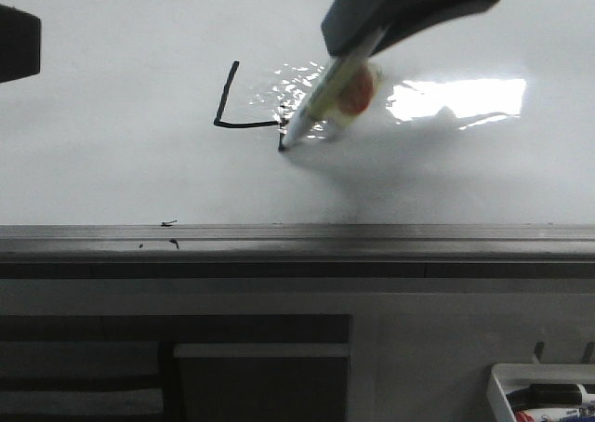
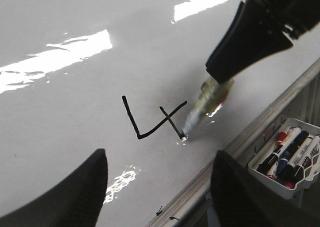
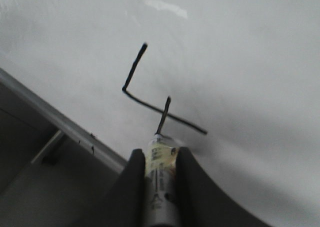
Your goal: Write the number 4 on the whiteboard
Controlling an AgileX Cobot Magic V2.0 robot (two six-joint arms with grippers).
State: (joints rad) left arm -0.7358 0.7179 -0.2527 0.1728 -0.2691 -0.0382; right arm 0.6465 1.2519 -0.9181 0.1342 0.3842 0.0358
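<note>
The whiteboard (image 1: pixel 112 162) is glossy white with a glare patch. The number 4 (image 1: pixel 226 97) is drawn on it in thin black lines: a slanted stroke, a horizontal bar and a short stem. My right gripper (image 1: pixel 349 36) is shut on a pale marker (image 1: pixel 330 97) whose tip touches the board at the lower end of the stem. The right wrist view shows the marker (image 3: pixel 160 172) between the fingers (image 3: pixel 134 167) and the number 4 (image 3: pixel 150 104) just beyond. My left gripper (image 2: pixel 157 187) is open and empty above the board, near the number 4 (image 2: pixel 150 132).
A grey metal rail (image 1: pixel 297 241) runs along the board's near edge, with tiny black specks on it. A white tray (image 2: pixel 287 154) with several markers sits below the rail, at the lower right of the front view (image 1: pixel 548 399). A dark part of the left arm (image 1: pixel 14 41) shows at the left edge.
</note>
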